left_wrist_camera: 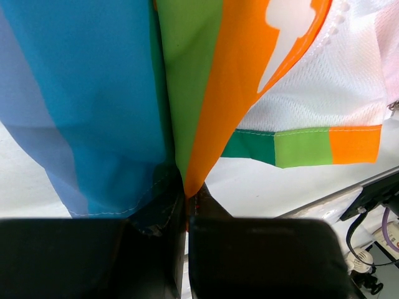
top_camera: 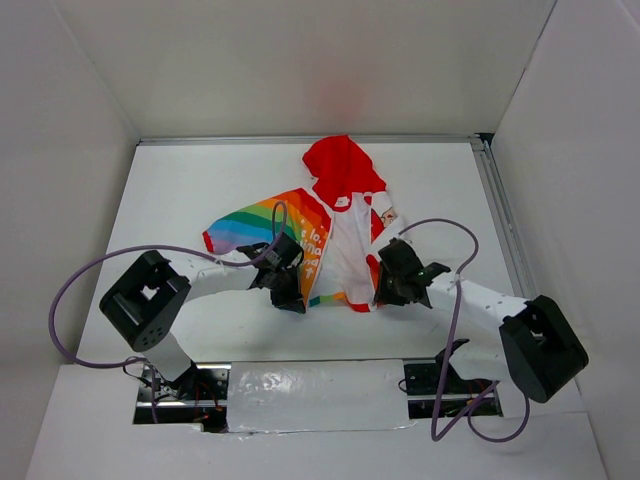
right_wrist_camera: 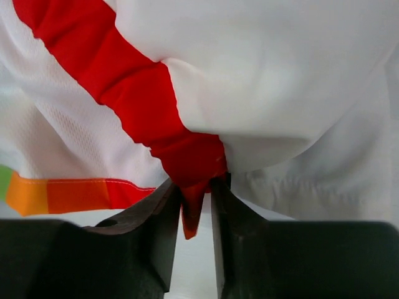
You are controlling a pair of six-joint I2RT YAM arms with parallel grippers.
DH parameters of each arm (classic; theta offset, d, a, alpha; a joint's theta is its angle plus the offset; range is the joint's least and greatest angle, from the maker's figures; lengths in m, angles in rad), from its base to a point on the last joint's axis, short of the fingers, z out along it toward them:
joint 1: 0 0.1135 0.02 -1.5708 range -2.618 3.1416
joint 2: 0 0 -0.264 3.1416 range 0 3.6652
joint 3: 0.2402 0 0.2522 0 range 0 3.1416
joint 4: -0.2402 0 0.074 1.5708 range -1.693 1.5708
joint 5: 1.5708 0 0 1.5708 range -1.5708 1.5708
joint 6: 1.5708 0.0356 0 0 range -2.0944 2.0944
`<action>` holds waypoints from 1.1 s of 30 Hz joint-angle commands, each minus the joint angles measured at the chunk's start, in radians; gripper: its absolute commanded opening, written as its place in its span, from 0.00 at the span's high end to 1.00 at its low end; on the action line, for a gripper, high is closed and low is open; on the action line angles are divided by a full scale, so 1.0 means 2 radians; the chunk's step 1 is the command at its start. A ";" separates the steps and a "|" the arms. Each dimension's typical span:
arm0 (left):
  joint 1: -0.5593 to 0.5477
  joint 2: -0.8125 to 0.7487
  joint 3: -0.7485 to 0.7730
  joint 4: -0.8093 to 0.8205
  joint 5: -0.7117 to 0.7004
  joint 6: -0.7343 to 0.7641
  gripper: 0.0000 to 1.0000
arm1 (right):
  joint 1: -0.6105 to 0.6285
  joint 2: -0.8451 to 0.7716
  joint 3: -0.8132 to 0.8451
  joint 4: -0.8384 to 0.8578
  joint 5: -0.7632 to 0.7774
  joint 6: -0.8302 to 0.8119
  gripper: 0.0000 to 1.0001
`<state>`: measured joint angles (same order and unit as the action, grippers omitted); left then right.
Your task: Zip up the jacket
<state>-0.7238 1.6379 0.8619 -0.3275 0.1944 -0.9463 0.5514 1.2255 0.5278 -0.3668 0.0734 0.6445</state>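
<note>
Jacket (top_camera: 338,235): lying open and unzipped on white table (top_camera: 190,190), red hood toward far wall, hem toward arm bases. Left gripper (left_wrist_camera: 186,200): pinched tight on rainbow-striped front edge near hem. Right gripper (right_wrist_camera: 196,202): partly open around red front edge of white half, near hem.

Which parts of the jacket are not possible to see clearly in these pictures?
The zipper slider: no view shows it; in the top view the left tool and right tool cover part of the jacket.
The white lettering: cut off by the top edge in the left wrist view; too small in the top view.
</note>
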 commanded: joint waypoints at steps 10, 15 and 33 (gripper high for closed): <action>-0.010 -0.019 -0.007 -0.020 -0.032 0.001 1.00 | 0.019 -0.037 0.020 -0.025 0.052 0.028 0.59; -0.013 -0.019 -0.006 -0.020 -0.031 0.002 1.00 | 0.023 -0.037 0.021 -0.015 0.060 0.031 0.59; -0.025 -0.079 0.024 -0.036 -0.018 0.029 1.00 | 0.030 -0.081 0.075 -0.040 0.046 0.010 1.00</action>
<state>-0.7647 1.5414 0.8639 -0.3786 0.1444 -0.9211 0.6136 1.1633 0.6083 -0.4278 0.1726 0.6933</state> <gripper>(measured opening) 0.141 0.015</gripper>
